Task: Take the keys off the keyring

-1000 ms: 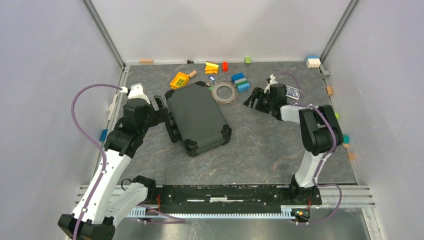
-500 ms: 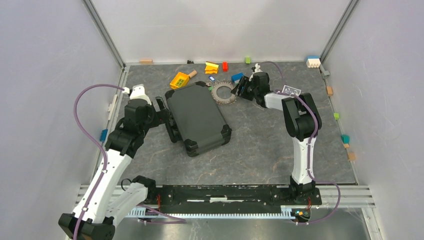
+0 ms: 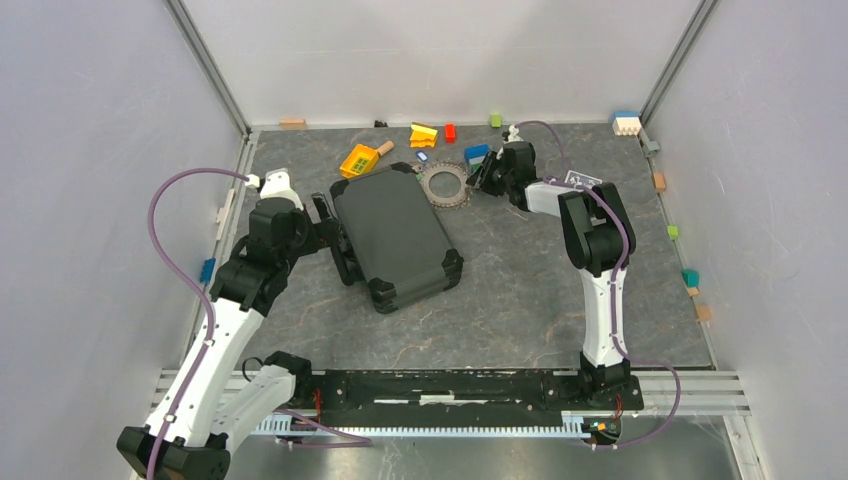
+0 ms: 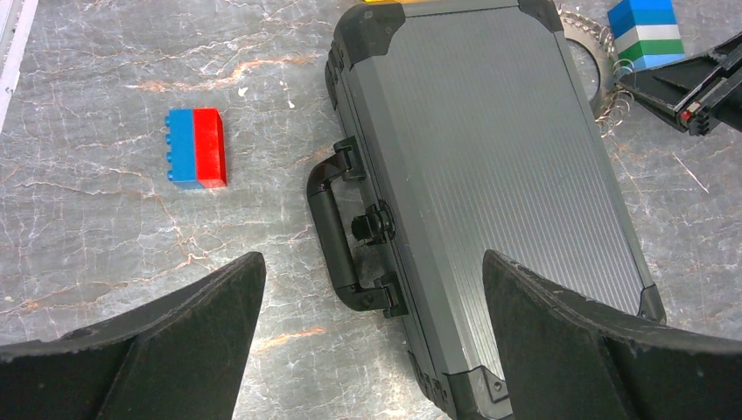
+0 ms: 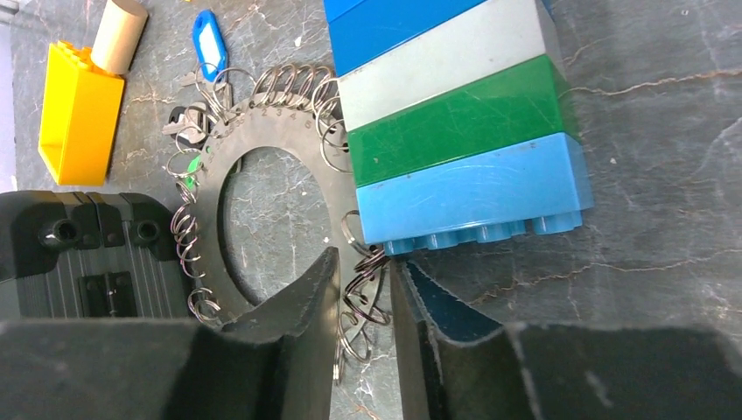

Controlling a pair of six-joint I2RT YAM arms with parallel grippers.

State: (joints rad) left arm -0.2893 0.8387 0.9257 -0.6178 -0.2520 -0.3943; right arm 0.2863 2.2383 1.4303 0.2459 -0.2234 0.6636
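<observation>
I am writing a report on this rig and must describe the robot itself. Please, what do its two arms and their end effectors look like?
The left arm and the right arm both have long white links and black joints. A thin purple cable runs beside each. The left end effector and the right end effector have matte black, wedge-shaped fingers.

You are looking down on a table [image 3: 520, 290] topped in dark grey, stone-look sheet with pale and rusty veins. Plain pale walls close it in: a back wall [image 3: 440, 60] at the table's far edge, a left wall [image 3: 90, 200] and a right wall [image 3: 775, 200] along its sides. Bare metal posts [image 3: 207, 65] rise at its far corners. A metal rail [image 3: 700, 385] runs along its near edge. The light is soft and even.
</observation>
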